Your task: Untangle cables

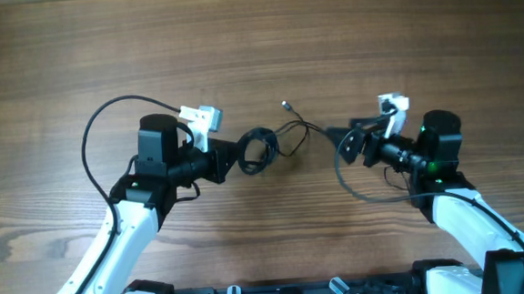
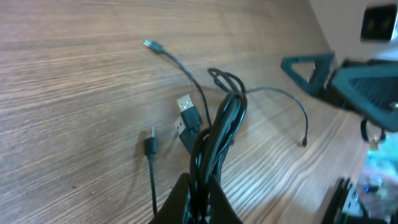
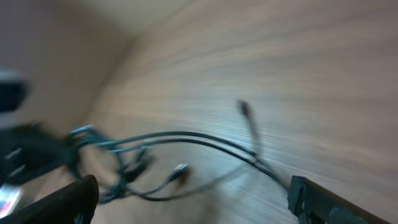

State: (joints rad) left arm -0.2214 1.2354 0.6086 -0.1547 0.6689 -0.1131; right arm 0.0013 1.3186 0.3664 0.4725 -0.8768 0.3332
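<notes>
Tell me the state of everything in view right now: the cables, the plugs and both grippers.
left gripper, shut on the cables.
right gripper, wide open, gripping nothing.
cables, still tangled in a looped bundle, one end pinched, loose ends hanging over the table.
USB plug, free, hanging beside the bundle.

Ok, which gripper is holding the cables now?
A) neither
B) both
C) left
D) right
C: the left gripper is shut on the cables, while the right gripper stands wide open, clamping nothing.
</notes>
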